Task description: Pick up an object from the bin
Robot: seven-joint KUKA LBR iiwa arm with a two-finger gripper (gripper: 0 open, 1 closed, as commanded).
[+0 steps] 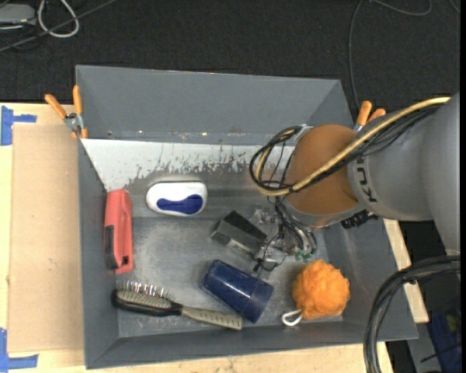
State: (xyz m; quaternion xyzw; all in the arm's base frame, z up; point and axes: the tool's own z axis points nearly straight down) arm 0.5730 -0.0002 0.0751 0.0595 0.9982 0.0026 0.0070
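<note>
Gripper positioned low in the bin, right of centre, below the arm's orange wrist cover. Its state cannot be determined, since the mechanism is too cluttered to read and nothing can be confirmed as held. Nearest items: a dark grey block lying tilted just to its left, and a blue cup on its side just below, apparently touching or close to it. An orange mesh pouf lies near, at lower right. Well apart are a red-handled tool along the left wall, a white-and-blue oval object, and a bristle brush along the front.
</note>
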